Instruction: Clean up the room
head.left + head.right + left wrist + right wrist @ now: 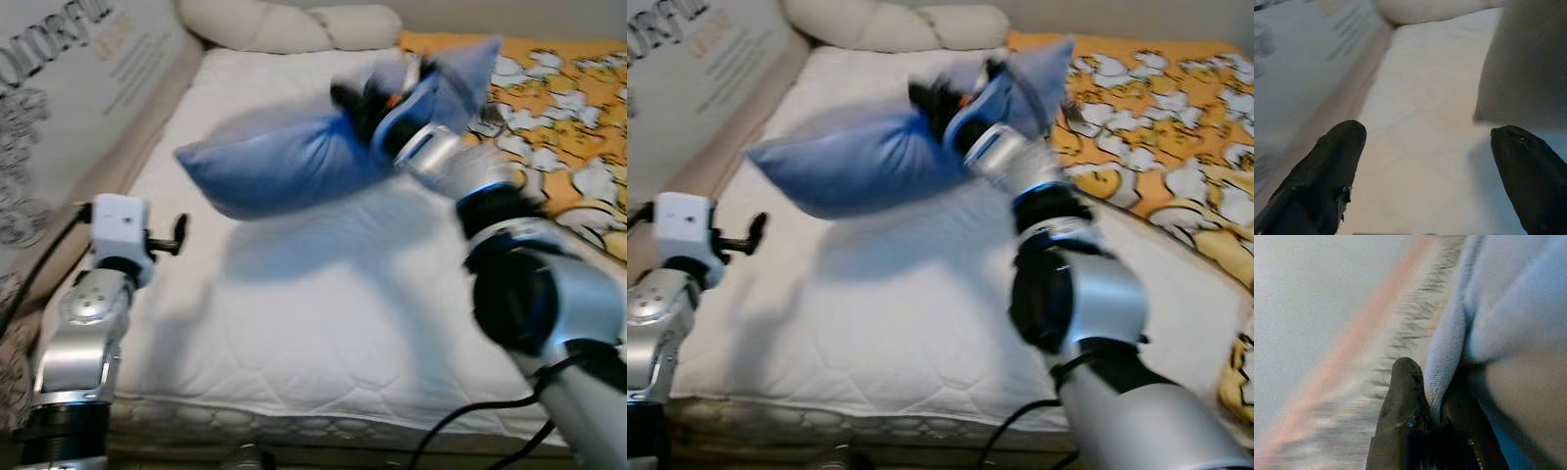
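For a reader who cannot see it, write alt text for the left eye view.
The right pincer holds a blue pillow up above a white mattress. The left pincer hangs open at the mattress's left edge; an orange patterned blanket lies on the right.

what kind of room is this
Most likely a bedroom: a bed with a bare white mattress, cream pillows at its head, and a blue pillow held up by the right claw.
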You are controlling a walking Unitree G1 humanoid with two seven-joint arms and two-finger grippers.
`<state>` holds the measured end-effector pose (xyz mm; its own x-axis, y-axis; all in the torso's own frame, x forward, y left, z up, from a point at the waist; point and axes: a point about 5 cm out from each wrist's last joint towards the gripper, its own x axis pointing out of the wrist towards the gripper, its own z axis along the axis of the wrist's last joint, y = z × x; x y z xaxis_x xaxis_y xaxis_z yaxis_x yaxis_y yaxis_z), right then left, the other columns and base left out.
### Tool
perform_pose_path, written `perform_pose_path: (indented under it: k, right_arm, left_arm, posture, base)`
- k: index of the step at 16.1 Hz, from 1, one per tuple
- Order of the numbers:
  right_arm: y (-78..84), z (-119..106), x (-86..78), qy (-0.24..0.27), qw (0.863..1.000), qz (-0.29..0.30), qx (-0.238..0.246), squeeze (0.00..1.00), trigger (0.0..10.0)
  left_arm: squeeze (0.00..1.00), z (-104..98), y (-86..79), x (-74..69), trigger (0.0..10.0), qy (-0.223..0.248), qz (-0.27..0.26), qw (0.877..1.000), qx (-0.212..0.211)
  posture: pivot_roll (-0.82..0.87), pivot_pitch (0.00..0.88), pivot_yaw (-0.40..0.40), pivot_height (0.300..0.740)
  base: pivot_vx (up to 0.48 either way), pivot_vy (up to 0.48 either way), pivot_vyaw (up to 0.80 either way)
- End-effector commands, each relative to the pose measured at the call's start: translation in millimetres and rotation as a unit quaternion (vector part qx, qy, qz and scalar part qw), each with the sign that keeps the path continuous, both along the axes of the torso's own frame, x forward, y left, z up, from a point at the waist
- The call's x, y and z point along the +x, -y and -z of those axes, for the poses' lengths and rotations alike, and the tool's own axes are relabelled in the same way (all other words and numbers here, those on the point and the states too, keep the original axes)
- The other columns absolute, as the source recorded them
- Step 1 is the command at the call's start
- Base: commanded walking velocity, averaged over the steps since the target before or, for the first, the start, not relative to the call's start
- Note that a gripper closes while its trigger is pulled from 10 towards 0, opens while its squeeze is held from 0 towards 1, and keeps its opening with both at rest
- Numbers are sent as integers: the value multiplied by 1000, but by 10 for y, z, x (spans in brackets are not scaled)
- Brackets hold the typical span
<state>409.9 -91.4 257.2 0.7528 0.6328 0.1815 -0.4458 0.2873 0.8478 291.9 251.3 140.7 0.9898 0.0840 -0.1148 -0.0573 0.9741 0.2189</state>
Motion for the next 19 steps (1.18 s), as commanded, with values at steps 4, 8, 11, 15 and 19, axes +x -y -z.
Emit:
perform_pose_path:
  k: [4, 8, 11, 15, 19]
  right_arm:
    - [426, -26, -119, 13, 999, -36, 38, 0, 0]
    - [718, 1432, -592, -195, 977, -34, -77, 0, 0]
    - [1041, 2141, -922, -270, 942, 53, -194, 0, 0]
    - [1219, 2193, -1000, -274, 935, 88, -208, 0, 0]
    - [1208, 2145, -935, -250, 937, 89, -226, 0, 0]
  left_arm:
    - [0, -4, -200, -46, 10000, 6, -54, 999, -2]
    - [0, 77, -183, -83, 10000, -3, -53, 997, -52]
    - [1000, 178, 114, 70, 10000, -25, 29, 995, -92]
    - [1000, 396, 688, 292, 10000, -108, 191, 961, -171]
    - [1000, 544, 948, 435, 10000, -155, 253, 915, -274]
  posture:
    - [11, 0, 28, 740]
    - [-4, 0, 40, 740]
    - [5, 0, 40, 740]
    - [4, 0, 33, 740]
    - [-30, 0, 45, 740]
  base:
    - [0, 0, 0]
    - [0, 0, 0]
    - [0, 0, 0]
    - [0, 0, 0]
    - [0, 0, 0]
